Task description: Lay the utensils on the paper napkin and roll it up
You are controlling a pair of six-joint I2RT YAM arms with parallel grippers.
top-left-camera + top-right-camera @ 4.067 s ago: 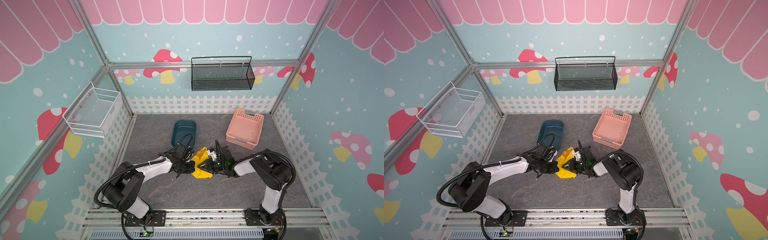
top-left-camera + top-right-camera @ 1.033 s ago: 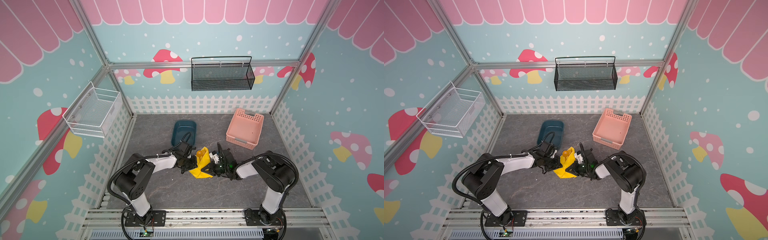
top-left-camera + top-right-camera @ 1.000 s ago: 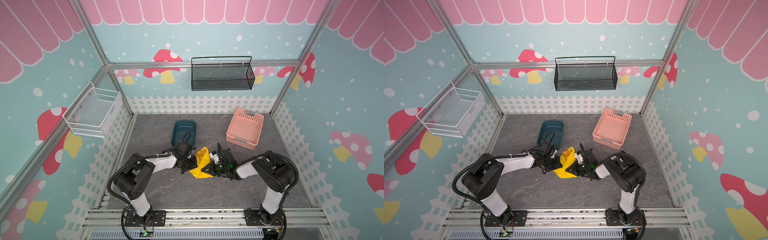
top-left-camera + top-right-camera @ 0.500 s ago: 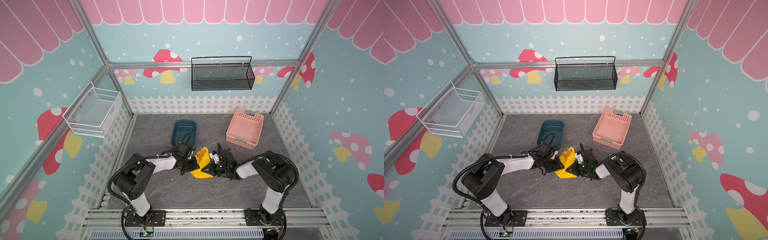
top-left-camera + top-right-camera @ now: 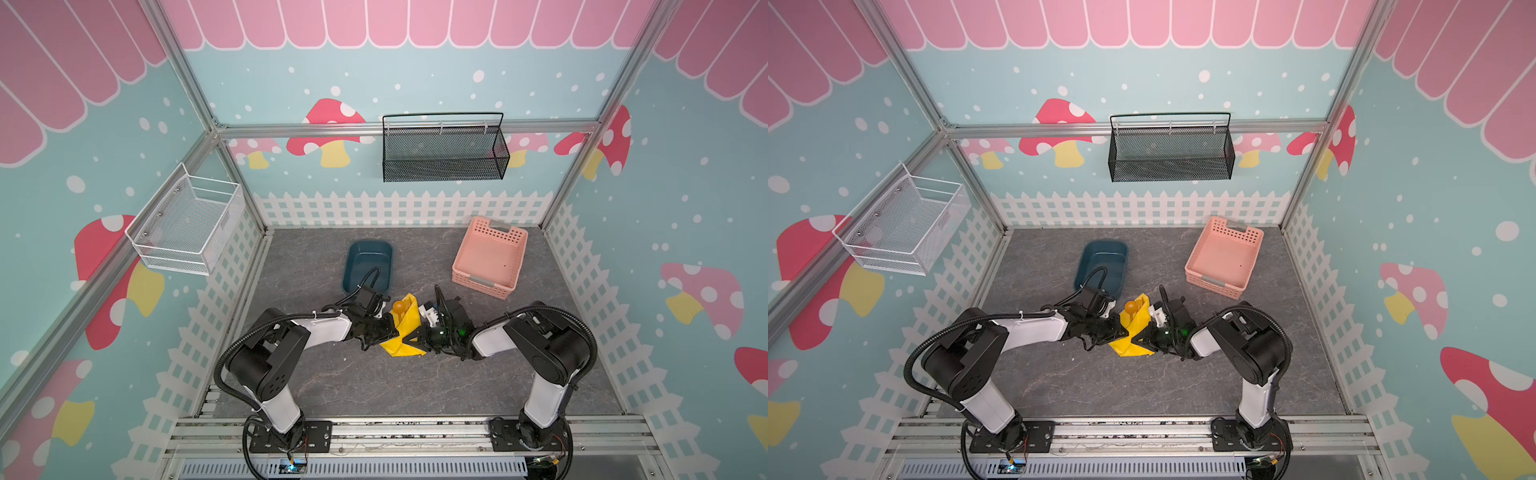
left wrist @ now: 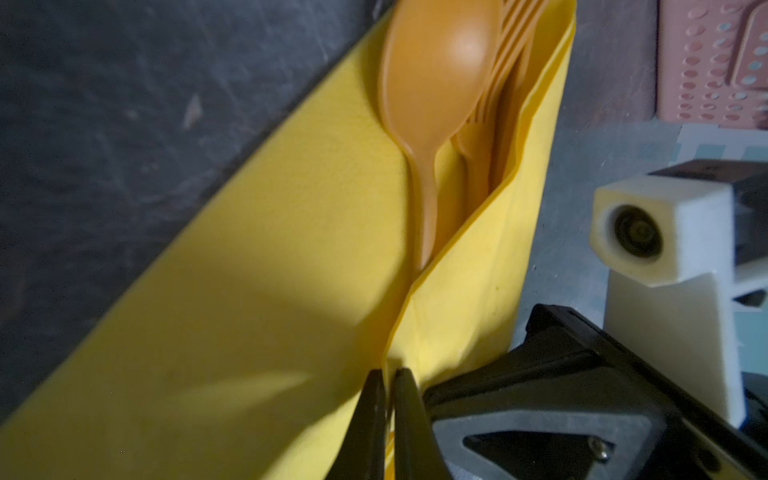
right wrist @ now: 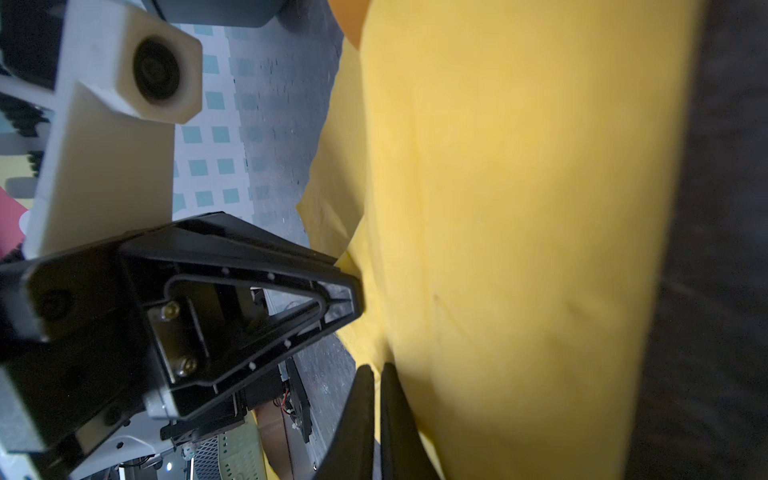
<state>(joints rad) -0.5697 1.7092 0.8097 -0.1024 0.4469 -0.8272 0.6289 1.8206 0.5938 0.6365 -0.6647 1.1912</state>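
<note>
Utensils (image 6: pixel 469 137) are lying in the trough of the paper napkin (image 5: pixel 405 332), which we are holding folded up around them on the grey tabletop (image 5: pixel 374 382). The bundle is sitting near the dark blue tub (image 5: pixel 368 253) and well apart from the pink basket (image 5: pixel 488 257).

Through the left wrist camera we are seeing the spoon (image 6: pixel 436 70) resting on the yellow sheet, with the fork (image 6: pixel 505 83) tucked just beside it under the raised flap. In both top views only the spoon's round bowl is peeking from the far end of the fold.

Our left gripper (image 6: pixel 385 374) is pinching the raised edge of the napkin, jaws pressed together with the paper between them. Our right gripper (image 7: pixel 376 372) is facing it from the opposite side, its jaws likewise squeezed onto a yellow flap. The two grippers are sitting tip to tip, very close together, at the near half of the napkin.
</note>
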